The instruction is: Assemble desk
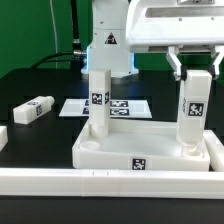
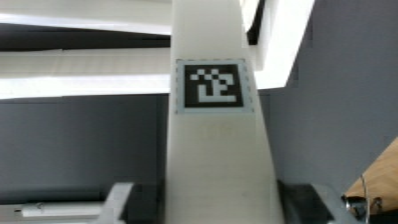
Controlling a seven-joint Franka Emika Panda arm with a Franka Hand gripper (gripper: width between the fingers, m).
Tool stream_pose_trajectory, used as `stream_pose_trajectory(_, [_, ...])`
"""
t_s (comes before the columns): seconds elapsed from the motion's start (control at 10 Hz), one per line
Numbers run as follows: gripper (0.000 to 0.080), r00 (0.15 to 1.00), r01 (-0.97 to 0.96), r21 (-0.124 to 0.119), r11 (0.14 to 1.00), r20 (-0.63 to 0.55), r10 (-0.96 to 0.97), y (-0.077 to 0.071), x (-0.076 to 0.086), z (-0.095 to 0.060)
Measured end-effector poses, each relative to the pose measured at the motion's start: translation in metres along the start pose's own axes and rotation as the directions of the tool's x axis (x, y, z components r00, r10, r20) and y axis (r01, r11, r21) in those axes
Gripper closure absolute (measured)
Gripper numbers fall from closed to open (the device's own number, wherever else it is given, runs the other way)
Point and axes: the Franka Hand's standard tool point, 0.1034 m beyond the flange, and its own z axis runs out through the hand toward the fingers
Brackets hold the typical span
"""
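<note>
Black table fills the scene under a green wall; on it, near the middle and towards the front, lies the desk top, flat, its raised rim up, a small tag on its near wall.

A standing leg rises upright from the far corner on the exterior view's left, with a tag on its near face. At the corner on the exterior view's right stands the held leg, also upright, its foot down on the desk top by the rim; whether it is fully seated in its socket cannot be told. The gripper comes down from above onto this leg's upper end. Its fingers are drawn in narrow, one on each side of the leg and closed against it. In the wrist view the held leg runs away from the camera with its tag facing it, and the fingers of the gripper lie against its two sides.

A loose leg lies on its side well apart from the desk top, towards the exterior view's left. A white piece is cut off by that edge, and what it is cannot be told.

The marker board lies flat just beyond the desk top; the arm's white base stands behind it. A long white rail runs along the table's near edge.
</note>
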Motion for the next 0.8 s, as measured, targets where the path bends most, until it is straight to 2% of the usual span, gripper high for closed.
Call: stream_pose_trajectory(0.8, [0.0509,1.0,0.01,0.0,1.0,-0.023,-0.01,-0.0046,0.0002,0.0011])
